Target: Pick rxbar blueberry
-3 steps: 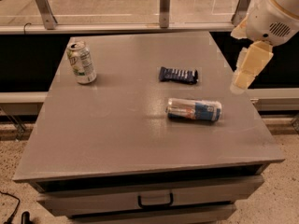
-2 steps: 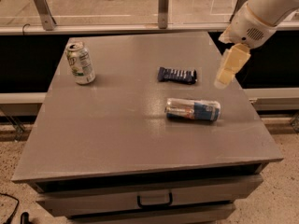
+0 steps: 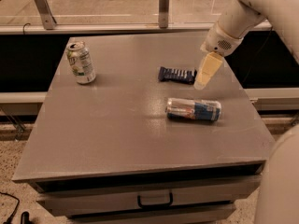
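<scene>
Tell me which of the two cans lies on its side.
The silver-and-blue can, on the near side of the gripper, lies on its side; the green-white can at the far left stands upright.

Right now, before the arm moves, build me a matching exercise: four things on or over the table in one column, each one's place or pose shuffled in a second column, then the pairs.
1. dark navy-blue flat snack bar
2. silver-and-blue metal can
3. green-and-white metal can
4. cream-coloured pincer

A. stands upright near the far left corner of the grey table
B. hangs by the bar's right end, pointing down
C. lies on its side, nearest the camera
D. lies flat, beyond the toppled can

Pairs: 1-D, 2-C, 3-A, 4-B
</scene>
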Tool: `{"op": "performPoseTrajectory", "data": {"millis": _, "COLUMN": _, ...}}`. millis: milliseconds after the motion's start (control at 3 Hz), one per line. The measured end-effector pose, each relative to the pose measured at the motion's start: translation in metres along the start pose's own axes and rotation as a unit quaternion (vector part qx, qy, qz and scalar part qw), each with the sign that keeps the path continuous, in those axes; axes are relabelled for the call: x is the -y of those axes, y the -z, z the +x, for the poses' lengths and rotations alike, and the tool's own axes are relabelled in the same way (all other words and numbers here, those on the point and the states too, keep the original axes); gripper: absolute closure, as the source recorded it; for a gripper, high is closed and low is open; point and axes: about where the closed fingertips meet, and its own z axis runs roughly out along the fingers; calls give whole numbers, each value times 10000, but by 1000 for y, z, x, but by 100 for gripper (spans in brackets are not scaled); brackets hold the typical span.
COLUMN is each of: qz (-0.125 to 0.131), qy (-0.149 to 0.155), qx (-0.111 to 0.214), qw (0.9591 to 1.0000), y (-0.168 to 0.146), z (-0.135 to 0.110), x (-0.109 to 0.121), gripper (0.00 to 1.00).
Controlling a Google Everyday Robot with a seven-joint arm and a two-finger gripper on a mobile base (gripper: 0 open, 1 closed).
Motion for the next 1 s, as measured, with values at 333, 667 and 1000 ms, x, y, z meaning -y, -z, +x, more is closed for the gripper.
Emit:
{"op": "performPoseTrajectory", "data": {"millis": 333, "qz": -85, "qy": 4, "qx": -31, "qw": 10000, "y": -24, "z": -5, "x": 11, "gripper": 0}}
{"op": "performPoseTrajectory", "data": {"millis": 667, "qz": -170, "qy": 55, "qx": -76, "qw": 9998, "y": -42, "z": -13, "x": 16, "gripper": 0}}
{"op": "performPoseTrajectory", "data": {"millis": 1000, "qz": -240, "qy": 52, "qx": -103, "qw": 9996, "y": -50, "z": -21, "x": 18, "gripper": 12}}
